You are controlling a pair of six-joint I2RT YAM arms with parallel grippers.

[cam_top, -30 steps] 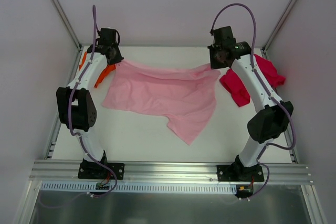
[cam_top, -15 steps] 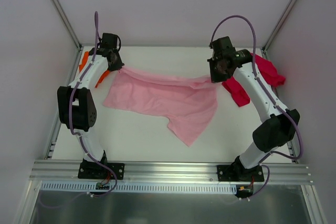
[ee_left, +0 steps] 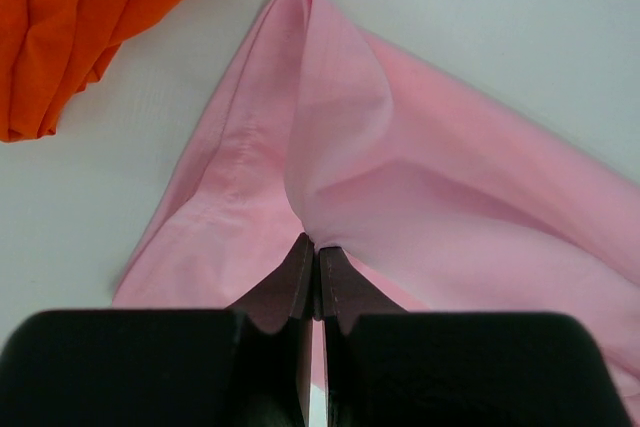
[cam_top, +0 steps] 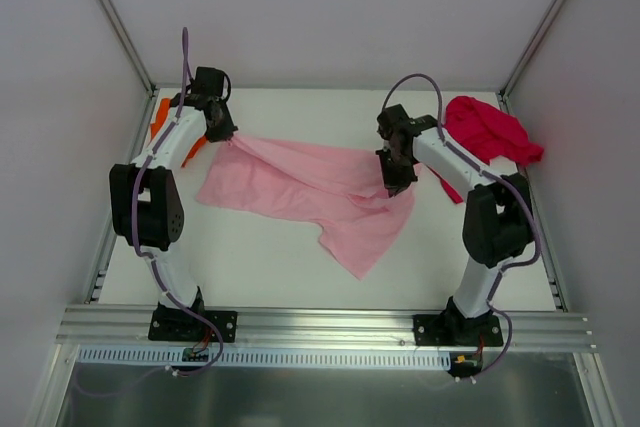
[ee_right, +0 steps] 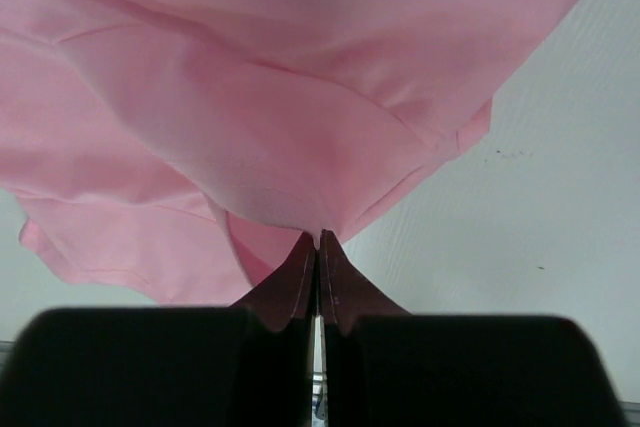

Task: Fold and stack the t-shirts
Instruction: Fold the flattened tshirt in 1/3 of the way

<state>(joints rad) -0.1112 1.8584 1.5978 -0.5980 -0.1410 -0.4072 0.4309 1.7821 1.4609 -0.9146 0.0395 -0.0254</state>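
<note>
Pink t-shirt: the pink t-shirt [cam_top: 300, 187] lies spread on the white table [cam_top: 250, 267], in the middle between the two arms, with one flap pointing to the near edge
Left gripper: the left gripper [ee_left: 316, 259] has its fingers pressed together on a corner of the pink t-shirt at the far left, so the cloth rises to a little peak there
Right gripper: the right gripper [ee_right: 318, 245] is pinching the pink cloth too, on the right side, and the cloth hangs from it in soft folds
Why both hold: I think two corners are held at once so the top edge stays tight and can be laid over the rest to make a fold
Orange t-shirt: the orange t-shirt [ee_left: 70, 17] is bunched at the far left, just beside the pinched corner, not yet folded
Red t-shirt: the red t-shirt [cam_top: 490, 129] sits in a heap at the far right, past the right arm
What changed: a second ago the right gripper was up by the far edge; now it has come nearer, over the pink cloth, and has pulled its corner along
What stayed: the left gripper has hardly moved, only a little nearer
Also new: more of the red t-shirt shows now, since the right arm no longer covers it
</note>
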